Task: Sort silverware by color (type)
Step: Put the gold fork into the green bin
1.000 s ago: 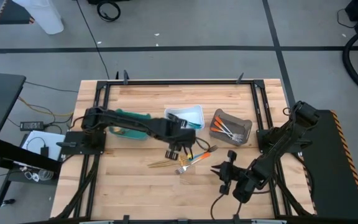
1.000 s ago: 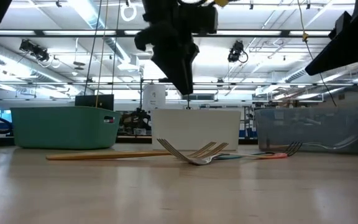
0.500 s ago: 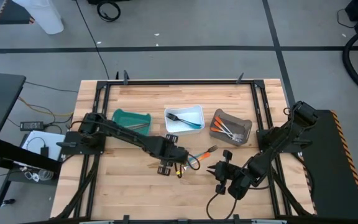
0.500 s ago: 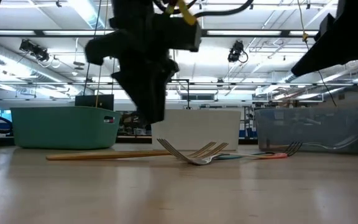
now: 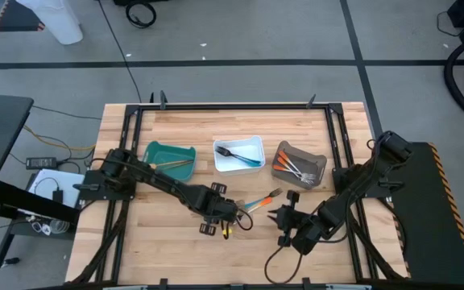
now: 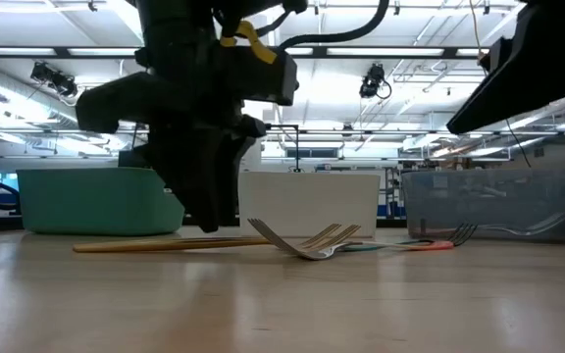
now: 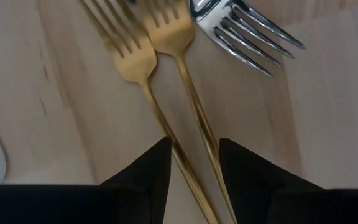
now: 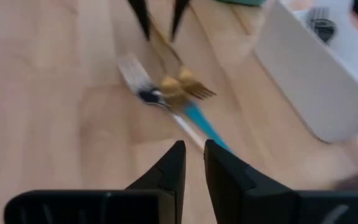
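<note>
High view: nearest the front edge, the left gripper (image 5: 213,217) hovers with jaws apart astride two gold forks (image 7: 160,68) on the table (image 5: 167,242); nothing's grabbed yet. A silver fork (image 7: 244,31) and a blue-handled piece (image 5: 256,201) lie touching their tines and could get bumped. The right gripper (image 5: 284,221) waits beside them, nearly closed and empty. Along the far edge, the teal bin (image 5: 158,153), white bin (image 5: 252,145) and grey-brown bin (image 5: 316,161) each hold some silverware already, so I'd say over halfway done.
</note>
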